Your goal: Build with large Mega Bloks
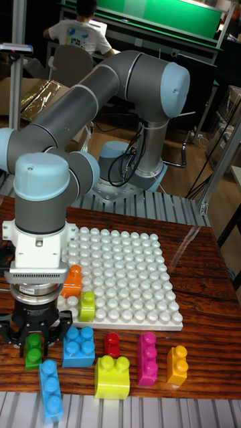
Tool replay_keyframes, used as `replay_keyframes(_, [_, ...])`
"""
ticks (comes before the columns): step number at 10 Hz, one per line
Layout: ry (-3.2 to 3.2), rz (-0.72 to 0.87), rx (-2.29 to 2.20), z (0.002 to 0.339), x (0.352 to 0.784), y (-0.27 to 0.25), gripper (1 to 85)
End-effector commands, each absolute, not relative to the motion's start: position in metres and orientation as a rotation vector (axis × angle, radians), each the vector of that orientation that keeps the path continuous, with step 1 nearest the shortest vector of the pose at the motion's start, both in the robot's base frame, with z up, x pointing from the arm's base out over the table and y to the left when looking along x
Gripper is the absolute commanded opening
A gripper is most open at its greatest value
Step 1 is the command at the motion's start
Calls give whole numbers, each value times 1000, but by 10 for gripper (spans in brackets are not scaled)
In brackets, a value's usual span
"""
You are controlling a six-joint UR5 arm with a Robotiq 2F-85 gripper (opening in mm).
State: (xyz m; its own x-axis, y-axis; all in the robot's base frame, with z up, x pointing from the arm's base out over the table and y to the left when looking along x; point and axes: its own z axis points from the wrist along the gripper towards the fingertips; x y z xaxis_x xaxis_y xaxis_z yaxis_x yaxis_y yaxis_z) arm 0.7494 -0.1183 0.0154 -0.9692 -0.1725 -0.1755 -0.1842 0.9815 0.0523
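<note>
the grey arm point(100, 87) with pale blue joint caps reaches forward from its base and bends straight down at the wrist point(41, 200). the black gripper point(33, 334) points downward, its fingers point(13, 329) spread apart.

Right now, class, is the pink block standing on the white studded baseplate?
No. The pink block stands on the wooden table, in front of the white baseplate, between a red block and a yellow block.

Fixed tall camera faces arm point(100, 100) across table point(194, 267).
</note>
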Motion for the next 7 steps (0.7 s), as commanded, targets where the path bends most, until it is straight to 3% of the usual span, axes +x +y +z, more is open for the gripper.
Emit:
replay_keyframes(1, [2950,114,-255,14,750,-119,437])
replay_keyframes(5, [2948,108,-241,13,751,-120,410])
replay_keyframes(7, [2956,91,-180,14,751,-122,250])
